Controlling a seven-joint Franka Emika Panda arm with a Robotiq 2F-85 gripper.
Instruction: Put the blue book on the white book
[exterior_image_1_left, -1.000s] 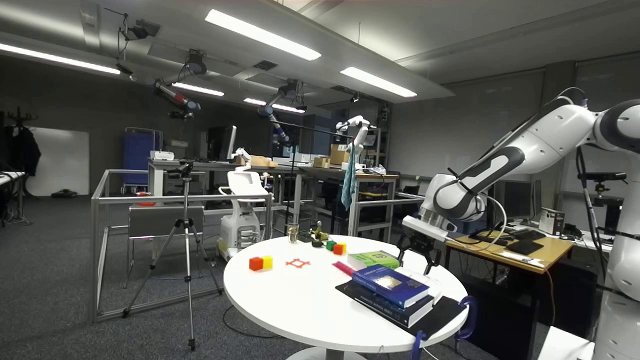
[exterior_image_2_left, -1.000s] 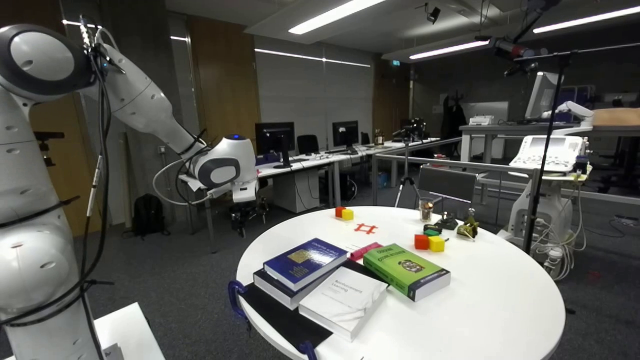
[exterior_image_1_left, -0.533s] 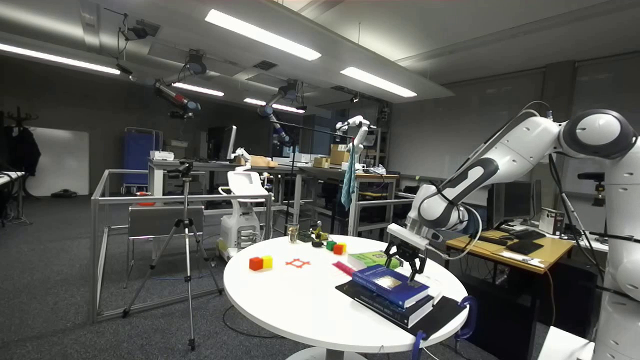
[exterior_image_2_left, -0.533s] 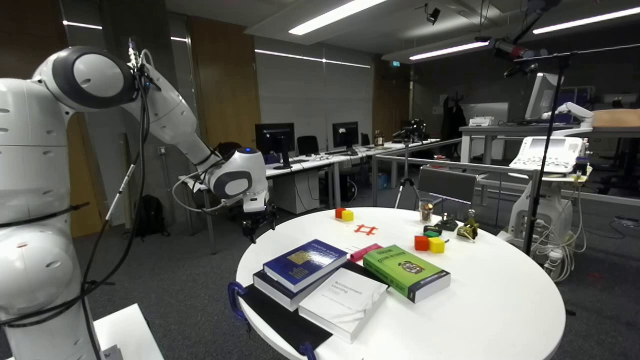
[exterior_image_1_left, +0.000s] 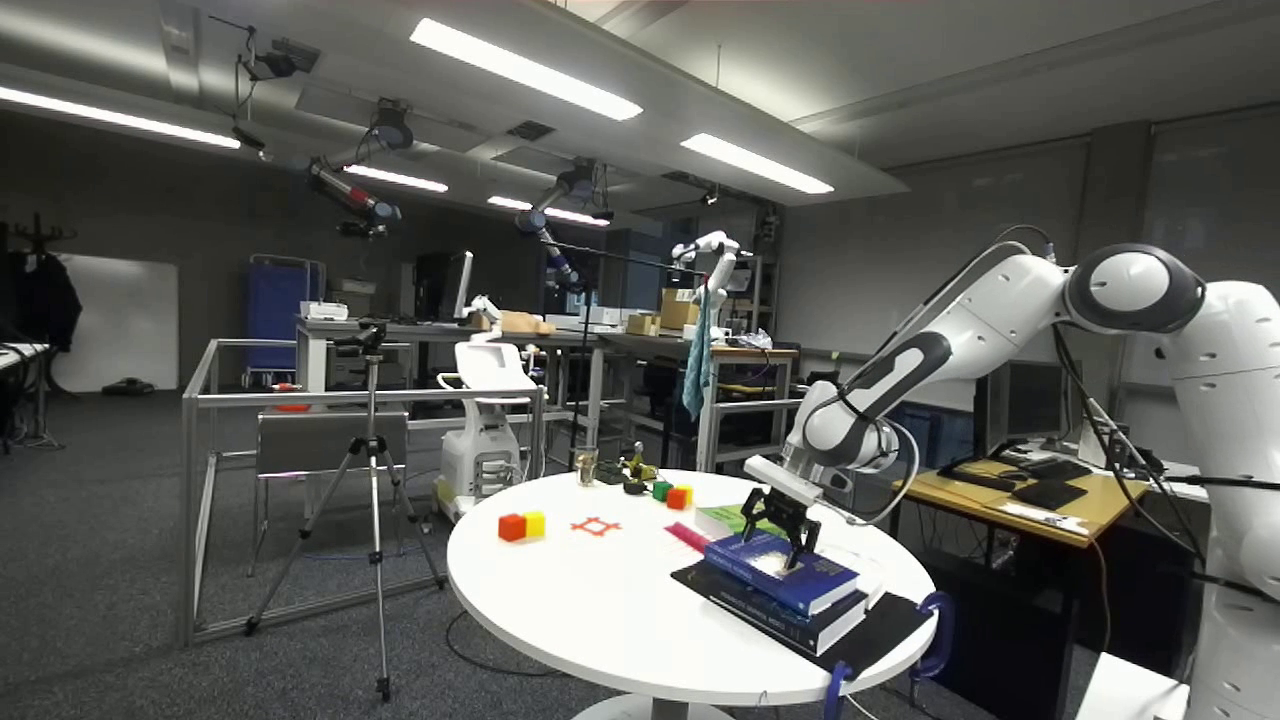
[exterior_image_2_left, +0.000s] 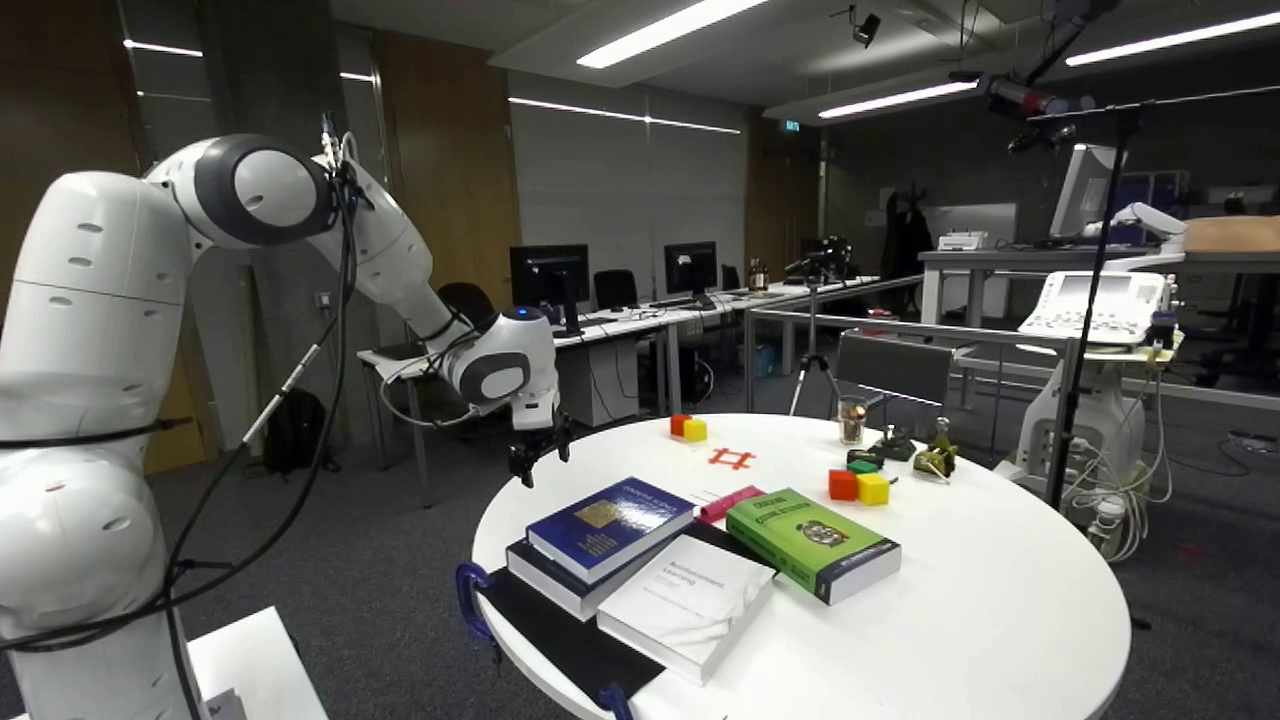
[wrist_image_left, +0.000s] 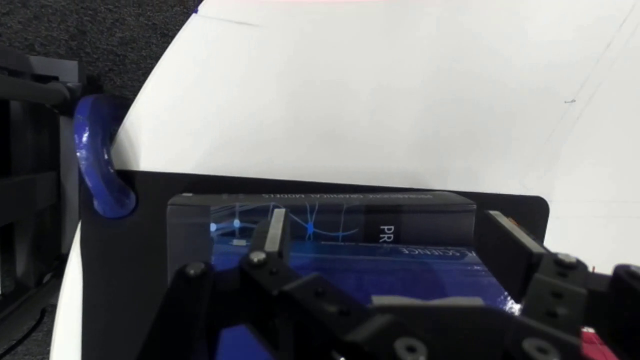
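Observation:
The blue book (exterior_image_2_left: 610, 522) lies flat on top of a dark book (exterior_image_2_left: 555, 578). The blue book also shows in an exterior view (exterior_image_1_left: 775, 575) and in the wrist view (wrist_image_left: 370, 272), where the dark book's edge (wrist_image_left: 425, 222) sticks out beside it. The white book (exterior_image_2_left: 690, 602) lies flat right next to this stack; it is mostly hidden in an exterior view (exterior_image_1_left: 868, 575) and out of the wrist view. My gripper (exterior_image_1_left: 770, 548) is open and empty above the stack, fingers wide apart in the wrist view (wrist_image_left: 386, 225). It also shows in an exterior view (exterior_image_2_left: 546, 466).
A green book (exterior_image_2_left: 812, 545) and a pink item (exterior_image_2_left: 730, 503) lie near the white book. A black mat (exterior_image_2_left: 570, 635) is under the stack, with blue clamps (exterior_image_2_left: 472, 600) at the round table's edge. Red and yellow cubes (exterior_image_2_left: 858, 487) and a glass (exterior_image_2_left: 852, 420) stand farther off.
The arm has extended over the table. The open gripper has moved from beside the stack to above the blue book, and lower. The books have not moved.

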